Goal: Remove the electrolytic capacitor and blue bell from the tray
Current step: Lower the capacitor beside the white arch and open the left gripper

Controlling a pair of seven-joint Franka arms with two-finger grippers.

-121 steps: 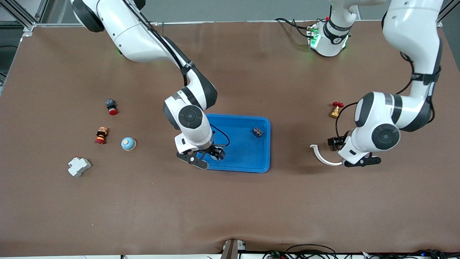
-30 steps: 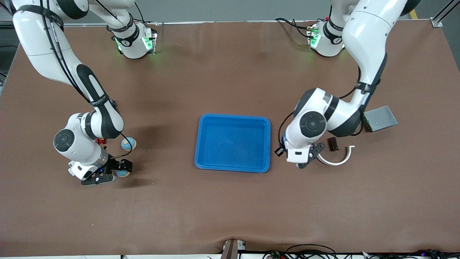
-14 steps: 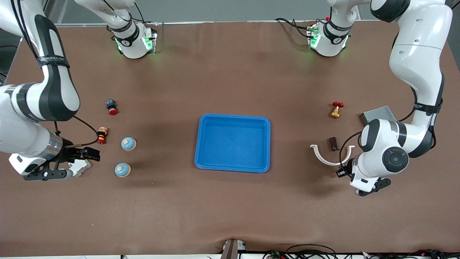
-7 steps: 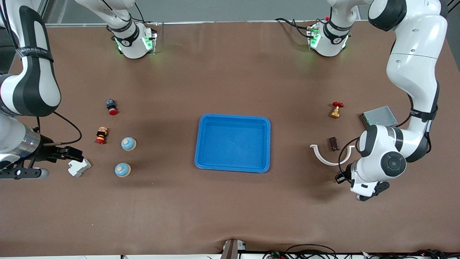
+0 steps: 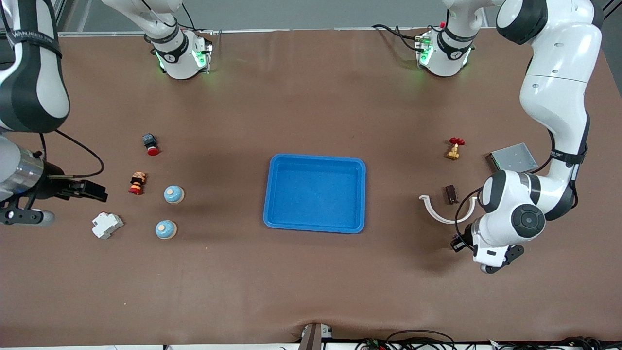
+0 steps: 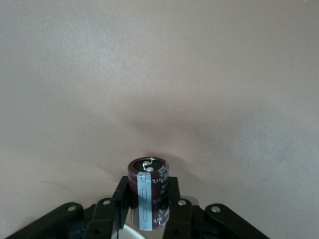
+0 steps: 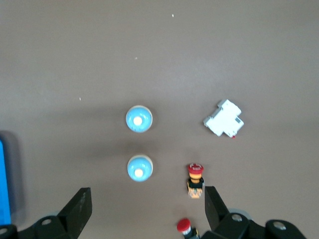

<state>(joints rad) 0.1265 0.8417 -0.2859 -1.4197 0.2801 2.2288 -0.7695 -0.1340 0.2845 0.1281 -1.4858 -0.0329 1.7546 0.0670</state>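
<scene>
In the left wrist view a dark brown capacitor (image 6: pixel 149 174) with a grey stripe stands upright between the fingers of my left gripper (image 6: pixel 148 199), which is shut on it. In the front view that left gripper (image 5: pixel 459 241) hangs over bare table beside a white curved piece (image 5: pixel 440 214). Two light blue bells (image 5: pixel 174 194) (image 5: pixel 165 229) sit on the table toward the right arm's end. The same bells (image 7: pixel 140 168) (image 7: pixel 138 119) show far below in the right wrist view. My right gripper (image 5: pixel 68 204) (image 7: pixel 147 199) is open and empty, high over that end of the table.
An empty blue tray (image 5: pixel 316 156) lies mid-table. Near the bells are a white breaker (image 5: pixel 107 225), a red-orange button (image 5: pixel 137 183) and a red push button (image 5: pixel 150 144). Toward the left arm's end lie a brown block (image 5: pixel 451 194), a brass valve (image 5: pixel 454 148) and a grey box (image 5: pixel 513 157).
My open right gripper has risen and moved far over toward the bells' end of the table. The left gripper, now holding the capacitor, has drifted slightly toward the front camera.
</scene>
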